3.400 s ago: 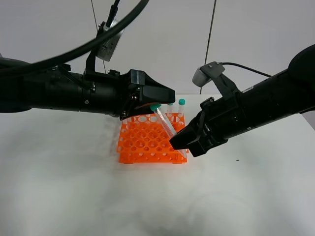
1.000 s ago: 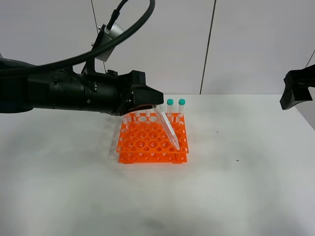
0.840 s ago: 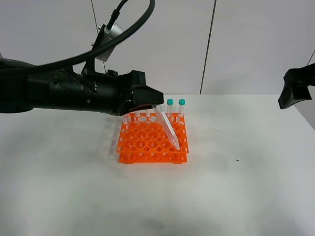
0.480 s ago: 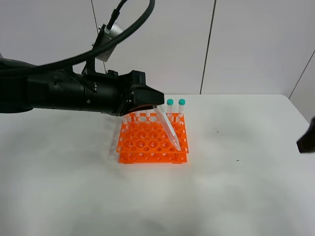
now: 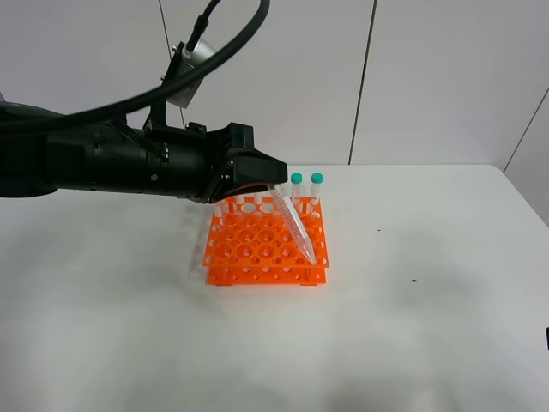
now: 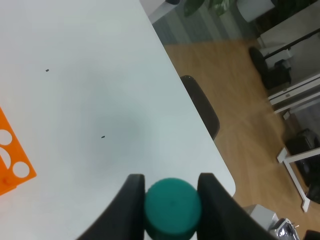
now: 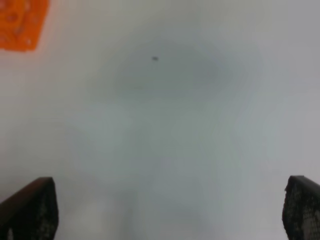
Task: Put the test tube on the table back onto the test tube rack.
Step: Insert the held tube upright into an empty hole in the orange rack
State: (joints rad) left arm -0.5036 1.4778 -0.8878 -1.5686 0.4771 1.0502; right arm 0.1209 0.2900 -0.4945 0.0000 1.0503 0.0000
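Observation:
My left gripper (image 5: 271, 178) is shut on the teal cap of the test tube (image 5: 294, 225). It holds the tube tilted over the orange test tube rack (image 5: 249, 249), with the tip down at the rack's front right holes. In the left wrist view the teal cap (image 6: 172, 210) sits between my two black fingers (image 6: 133, 202), and a corner of the rack (image 6: 10, 165) shows. My right gripper (image 7: 167, 215) is open and empty above the white table (image 7: 165, 125), away from the rack (image 7: 22, 17).
Two teal-capped tubes (image 5: 306, 182) stand in the rack's back right corner, and several capless tubes (image 5: 225, 208) stand along its back left. The table's right edge (image 6: 200, 125) drops to a wooden floor with furniture.
The right arm has let go of the tube, pulled back to the right and left the exterior view. The left gripper still holds the tube, its tip slightly lower and farther right.

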